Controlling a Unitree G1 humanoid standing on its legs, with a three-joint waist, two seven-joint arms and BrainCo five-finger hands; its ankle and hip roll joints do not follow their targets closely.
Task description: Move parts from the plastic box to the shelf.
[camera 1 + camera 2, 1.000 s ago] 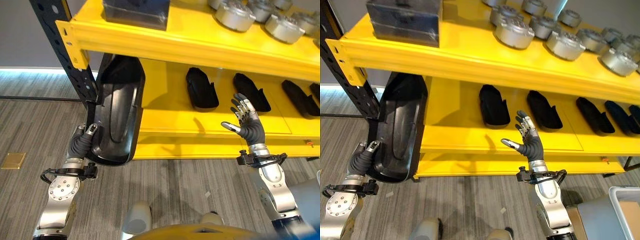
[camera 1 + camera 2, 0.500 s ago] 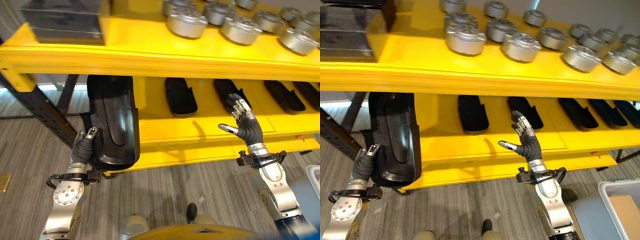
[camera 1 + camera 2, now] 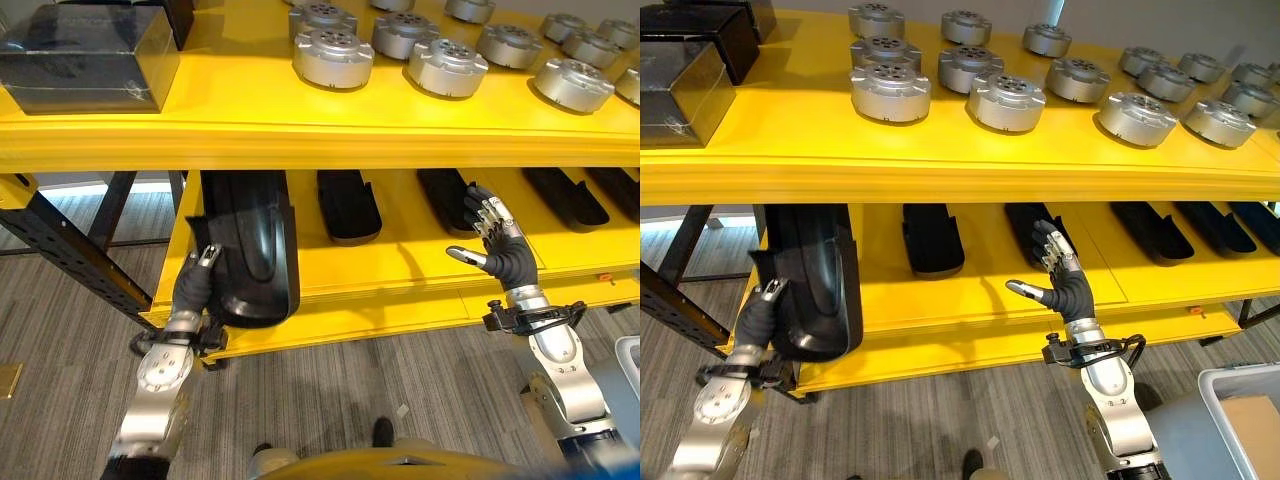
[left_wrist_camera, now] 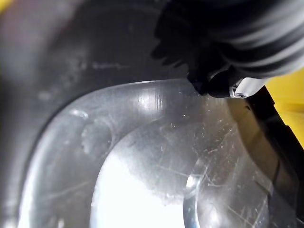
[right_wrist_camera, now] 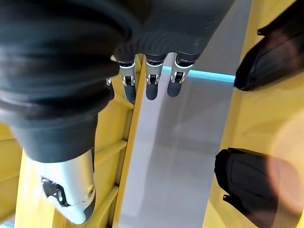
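Placing step: left hand (image 3: 192,290) grips large black part (image 3: 246,245), half onto lower shelf (image 3: 400,280) at 9 o'clock, needing pushing inward; right hand (image 3: 497,245) spread, empty.

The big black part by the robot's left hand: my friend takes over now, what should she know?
Left hand: gripping the near end of the big black part, which lies partly in on the lower yellow shelf, at its left end.
Right hand: open, holding nothing, raised in front of the lower shelf.
Done: smaller black parts lie in a row on the lower shelf; silver round parts sit on the top shelf.
Left: the part's near end overhangs the shelf edge, so it probably needs sliding fully in before release.
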